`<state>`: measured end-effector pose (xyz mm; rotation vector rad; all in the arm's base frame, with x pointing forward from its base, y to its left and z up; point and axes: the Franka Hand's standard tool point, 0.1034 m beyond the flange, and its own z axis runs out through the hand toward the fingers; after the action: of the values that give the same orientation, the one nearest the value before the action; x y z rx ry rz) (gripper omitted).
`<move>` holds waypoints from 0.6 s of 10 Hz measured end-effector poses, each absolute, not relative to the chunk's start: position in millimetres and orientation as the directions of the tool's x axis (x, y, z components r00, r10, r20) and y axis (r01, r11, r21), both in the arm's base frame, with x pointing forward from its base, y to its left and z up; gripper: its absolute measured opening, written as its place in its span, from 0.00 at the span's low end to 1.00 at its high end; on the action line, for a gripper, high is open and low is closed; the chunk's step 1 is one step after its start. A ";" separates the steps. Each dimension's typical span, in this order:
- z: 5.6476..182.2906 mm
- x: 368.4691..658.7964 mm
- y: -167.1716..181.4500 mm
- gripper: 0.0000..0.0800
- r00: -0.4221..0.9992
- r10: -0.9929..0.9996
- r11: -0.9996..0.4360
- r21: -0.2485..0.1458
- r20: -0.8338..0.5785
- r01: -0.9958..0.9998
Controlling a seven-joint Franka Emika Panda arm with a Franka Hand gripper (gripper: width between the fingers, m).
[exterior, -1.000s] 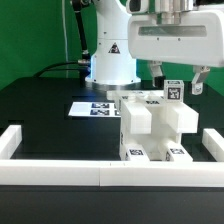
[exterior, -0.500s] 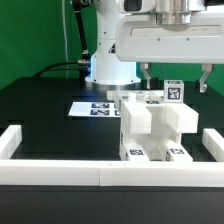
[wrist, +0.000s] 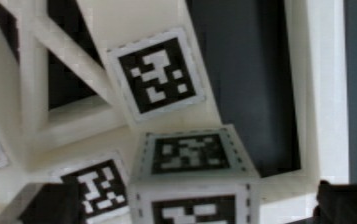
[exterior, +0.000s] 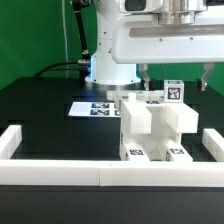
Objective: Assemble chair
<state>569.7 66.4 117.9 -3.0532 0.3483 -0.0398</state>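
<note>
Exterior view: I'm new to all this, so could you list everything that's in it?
chair: one, white, blocky, part-built, with black-and-white tags; on the table, toward the exterior view's right
border rails: one frame of joined pieces, white; along the near edge, with a side piece running back at each end
marker board: one, white with black tags; flat, behind the chair
table: one, black
backdrop: one, green; behind
robot arm: one, white; its base at the back
hand: one, white with dark fingers; open, above the chair

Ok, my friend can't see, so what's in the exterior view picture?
A blocky white chair with small black-and-white tags stands on a black table, inside white border rails. The robot's open gripper hangs just above it, holding nothing. The marker board lies farther back.
</note>
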 end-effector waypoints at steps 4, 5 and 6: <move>117.8 569.6 66.2 0.56 0.974 -0.226 -0.972 -0.071 0.018 -0.224; 117.8 569.6 66.2 0.35 0.974 -0.226 -0.972 -0.071 0.018 -0.224; 117.8 569.7 66.2 0.36 0.973 -0.229 -0.971 -0.071 0.018 -0.228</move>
<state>569.7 66.2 117.8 -3.0523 0.3540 -0.0395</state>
